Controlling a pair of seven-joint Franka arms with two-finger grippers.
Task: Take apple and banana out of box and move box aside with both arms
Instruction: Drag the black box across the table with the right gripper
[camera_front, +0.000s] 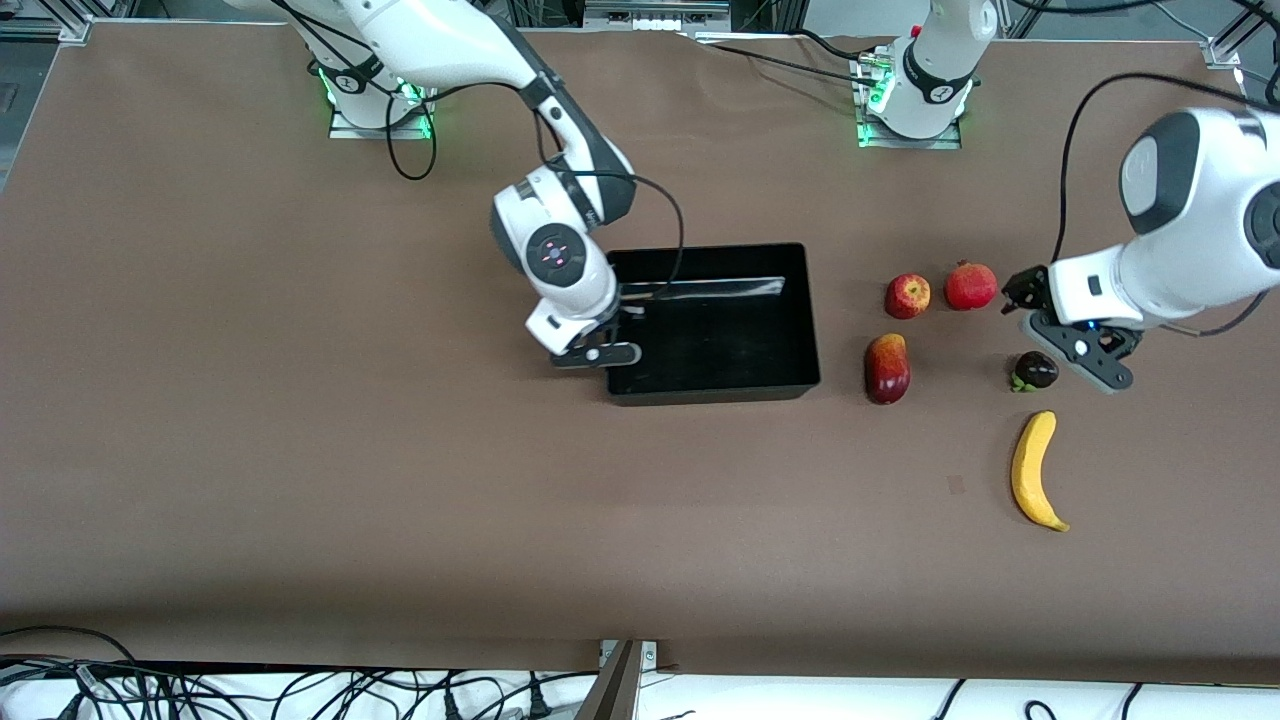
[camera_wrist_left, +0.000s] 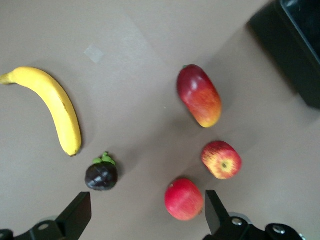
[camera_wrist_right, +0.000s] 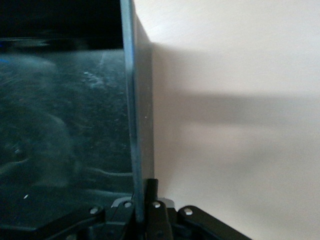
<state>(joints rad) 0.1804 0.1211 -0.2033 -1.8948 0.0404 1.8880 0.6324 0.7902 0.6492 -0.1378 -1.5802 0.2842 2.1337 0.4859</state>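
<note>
Keep right end effector (camera_front: 598, 352) clamped square on black shallow plastic box (camera_front: 790, 330) wall; draw released left end effector (camera_front: 1040, 318), over fruits, back from the box while sliding it with the right alone.

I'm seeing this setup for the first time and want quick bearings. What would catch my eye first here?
The black box sits mid-table, with the right gripper shut on its wall at the right arm's end. Toward the left arm's end lies a cluster of fruit: the apple, a pomegranate, and the banana nearest the front camera. The left gripper hangs open above that fruit.
</note>
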